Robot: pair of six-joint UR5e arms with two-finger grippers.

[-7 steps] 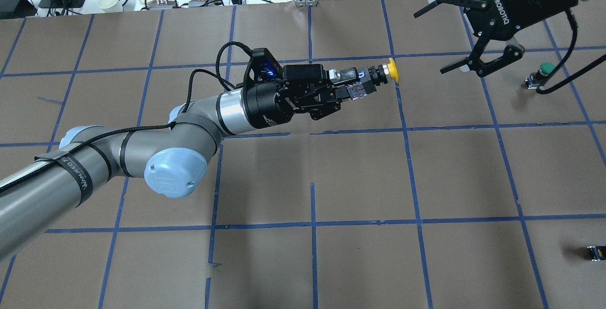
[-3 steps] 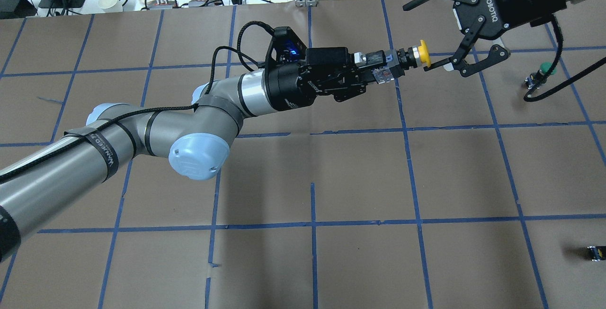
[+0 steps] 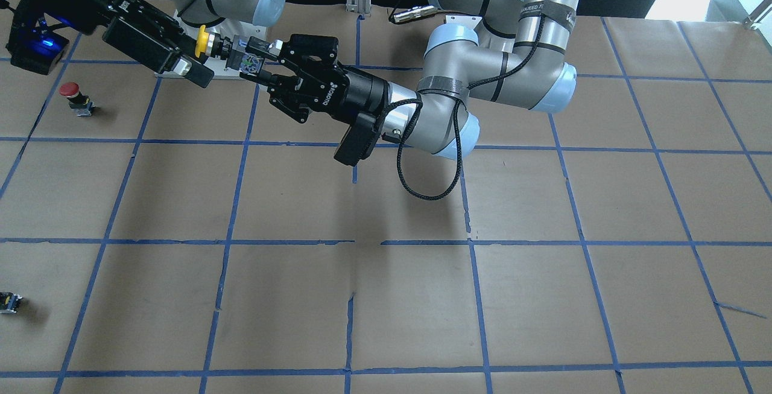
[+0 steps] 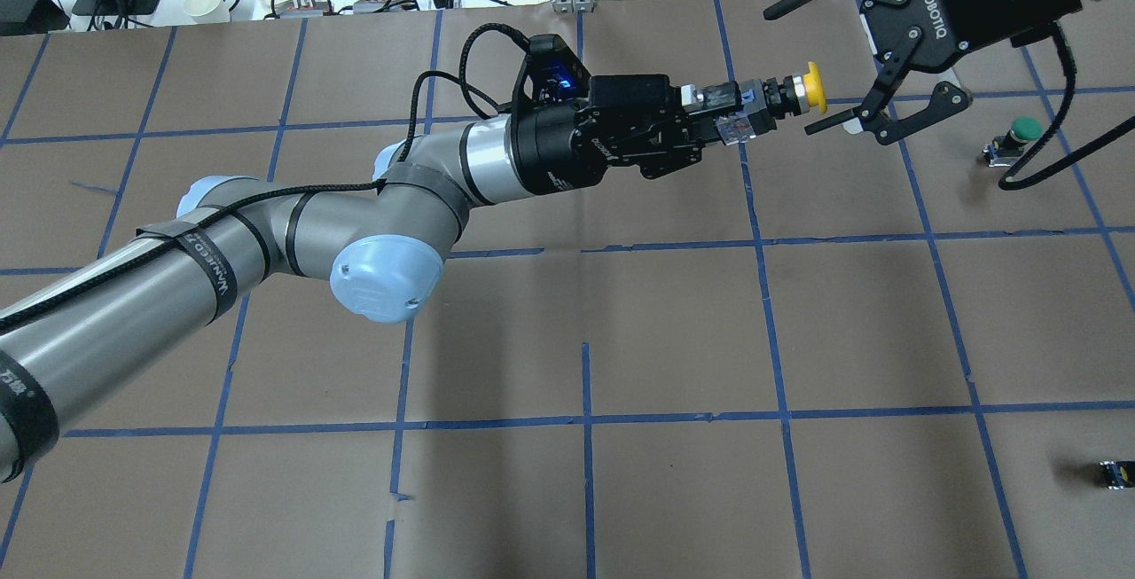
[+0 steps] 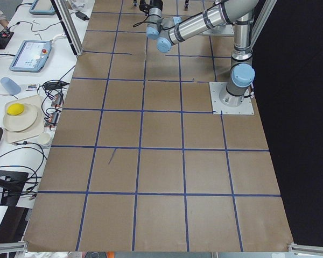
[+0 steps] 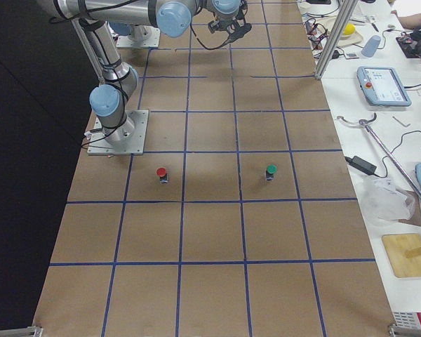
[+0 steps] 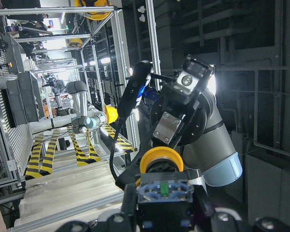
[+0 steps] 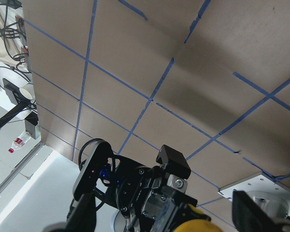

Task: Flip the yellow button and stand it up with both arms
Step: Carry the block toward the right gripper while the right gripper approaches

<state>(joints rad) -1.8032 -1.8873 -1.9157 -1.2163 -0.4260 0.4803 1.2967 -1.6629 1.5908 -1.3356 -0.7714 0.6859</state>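
Left hand [image 4: 720,113] is gripping the button [image 4: 811,89] by its grey base, holding it level above the worktop [image 4: 621,313], cap outward, I judge for the hand-over. Right hand [image 4: 790,71] is hanging spread wide around the cap, apparently not touching.

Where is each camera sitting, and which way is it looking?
Overhead exterior: behind the robot, looking forward and down; left arm on its left, left gripper clamping the yellow-capped black push-button, open right gripper top right.
Exterior front-facing: across the table, facing the robot; arms mirrored.
Exterior left: table's left end, looking along it; arms far off.
Exterior right: opposite end; red-capped button, green-capped button nearer.
Left wrist-mounted: past the button toward the right gripper.
Right wrist-mounted: toward the table and left gripper.
Shared: both wrist views show the yellow cap.
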